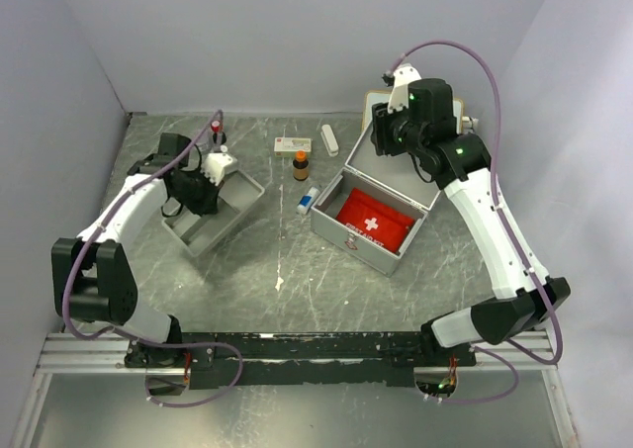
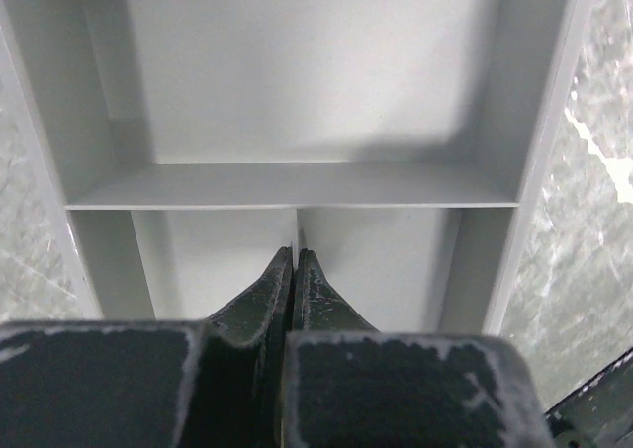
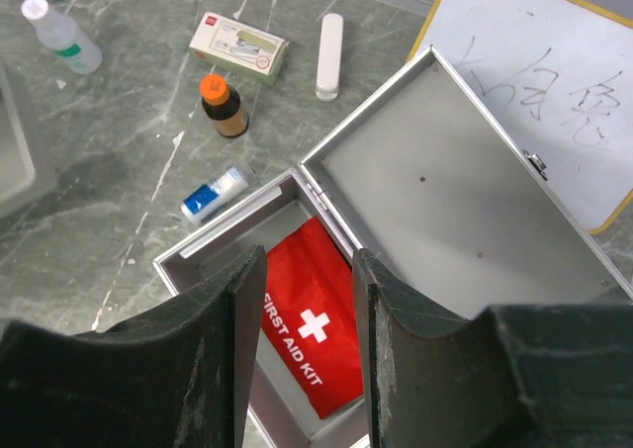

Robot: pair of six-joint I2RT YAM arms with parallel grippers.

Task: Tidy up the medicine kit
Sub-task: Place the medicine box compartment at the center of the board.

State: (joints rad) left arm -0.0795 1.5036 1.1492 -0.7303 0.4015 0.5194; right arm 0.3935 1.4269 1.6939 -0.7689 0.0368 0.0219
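Observation:
The medicine kit (image 1: 361, 238) is a silver case standing open right of centre, its lid (image 3: 445, 186) swung back. A flat red first-aid pouch (image 3: 316, 329) lies inside it. My right gripper (image 3: 309, 260) hovers above the case, open and holding nothing; the pouch shows between its fingers. From above, the right gripper (image 1: 388, 136) sits over the lid's far edge. My left gripper (image 2: 295, 255) is shut, its tips down in the grey divided tray (image 2: 297, 183) at a short divider wall. Whether they pinch that wall I cannot tell. The top view shows the left gripper (image 1: 203, 199) in the tray (image 1: 247, 193).
Between tray and case lie a brown bottle with an orange cap (image 3: 223, 107), a small carton (image 3: 239, 45), a white stick (image 3: 330, 43) and a blue-and-white tube (image 3: 215, 193). A clear bottle (image 3: 61, 35) stands far left. A whiteboard (image 3: 554, 82) lies behind the case.

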